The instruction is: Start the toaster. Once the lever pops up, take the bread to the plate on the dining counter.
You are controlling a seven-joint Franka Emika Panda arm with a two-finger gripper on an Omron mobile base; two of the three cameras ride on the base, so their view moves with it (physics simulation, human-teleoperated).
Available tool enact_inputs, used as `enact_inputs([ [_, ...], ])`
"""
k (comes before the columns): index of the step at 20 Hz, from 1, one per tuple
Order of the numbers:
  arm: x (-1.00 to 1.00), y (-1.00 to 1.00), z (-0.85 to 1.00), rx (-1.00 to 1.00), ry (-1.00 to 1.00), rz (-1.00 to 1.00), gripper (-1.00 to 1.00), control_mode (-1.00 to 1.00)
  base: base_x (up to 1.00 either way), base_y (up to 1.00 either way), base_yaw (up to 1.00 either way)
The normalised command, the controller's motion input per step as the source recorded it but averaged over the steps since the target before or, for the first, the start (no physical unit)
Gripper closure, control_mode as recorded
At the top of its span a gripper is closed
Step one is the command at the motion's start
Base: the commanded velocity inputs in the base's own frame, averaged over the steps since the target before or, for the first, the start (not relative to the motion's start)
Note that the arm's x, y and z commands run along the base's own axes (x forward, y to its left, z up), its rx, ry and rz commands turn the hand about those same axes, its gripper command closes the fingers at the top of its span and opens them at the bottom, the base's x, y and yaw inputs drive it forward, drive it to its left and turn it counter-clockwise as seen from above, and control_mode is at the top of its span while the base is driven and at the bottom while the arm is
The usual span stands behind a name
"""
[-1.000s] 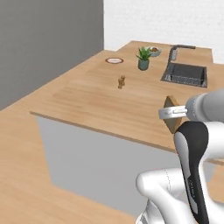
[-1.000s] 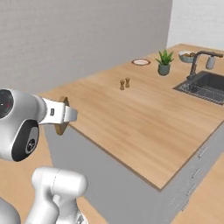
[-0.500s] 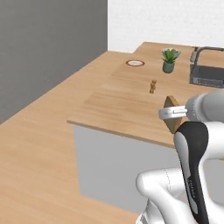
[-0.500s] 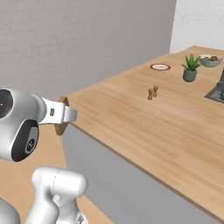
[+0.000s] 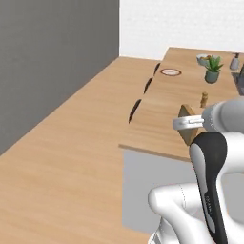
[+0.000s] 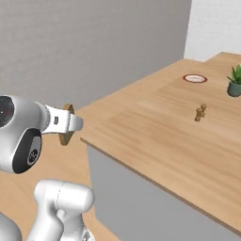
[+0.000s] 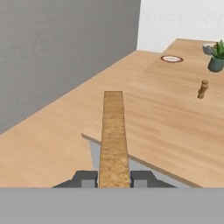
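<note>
Bread [image 7: 113,131] on edge, pointing straight out from tool [image 7: 113,178], clamped between its fingers

Bread [image 7: 113,131], a thin tan slice with brown crust, is held edge-on, upright, between the gripper [image 7: 113,178] fingers; red-rimmed plate [image 7: 171,58] is seen far off on the light-wood kitchen counter [image 7: 166,113].

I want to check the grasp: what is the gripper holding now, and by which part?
The gripper holds the bread. The jaws pinch its two flat faces at one edge, and the slice sticks out edge-on ahead.
</note>
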Motion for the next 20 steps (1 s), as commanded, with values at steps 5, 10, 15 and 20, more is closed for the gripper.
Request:
enact_inputs([
  [5, 0.0, 0.0, 0.0, 0.0, 0.0, 0.0, 1.0, 1.0, 0.46, 1.0, -0.25],
  [10, 0.0, 0.0, 0.0, 0.0, 0.0, 0.0, 1.0, 1.0, 0.39, 1.0, -0.43],
  [15, 0.0, 0.0, 0.0, 0.0, 0.0, 0.0, 1.0, 1.0, 0.44, 1.0, -0.48],
  [20, 0.0, 0.0, 0.0, 0.0, 0.0, 0.0, 1.0, 1.0, 0.4, 1.0, -0.53],
])
